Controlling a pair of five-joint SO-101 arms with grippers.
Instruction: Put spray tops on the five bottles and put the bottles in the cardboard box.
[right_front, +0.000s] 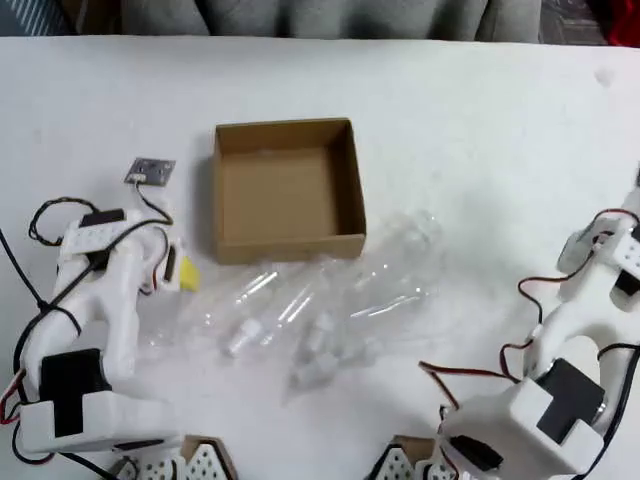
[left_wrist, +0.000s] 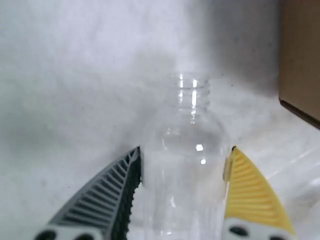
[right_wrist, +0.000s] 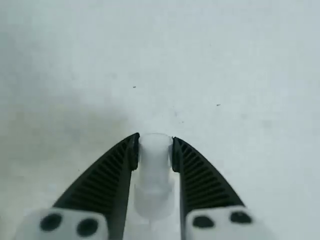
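A clear bottle (left_wrist: 186, 170) with a bare threaded neck (left_wrist: 192, 92) sits between the grey and yellow fingers of my left gripper (left_wrist: 184, 150), which is shut on its body. In the high view this gripper (right_front: 178, 268) is just left of the pile of clear bottles (right_front: 330, 290). That pile lies in front of the open cardboard box (right_front: 345, 180). Loose white spray tops (right_front: 245, 335) rest among the bottles. My right gripper (right_wrist: 154, 139) is shut on a white spray top (right_wrist: 154, 170) above the bare white table. The right arm (right_front: 590, 290) stands at the table's right side.
A small grey board (right_front: 150, 171) on a wire lies left of the box. A corner of the box (left_wrist: 300, 60) is close to the held bottle. Black and red cables trail around both arm bases (right_front: 90, 400) near the front edge. The white table (right_front: 480, 130) stretches behind.
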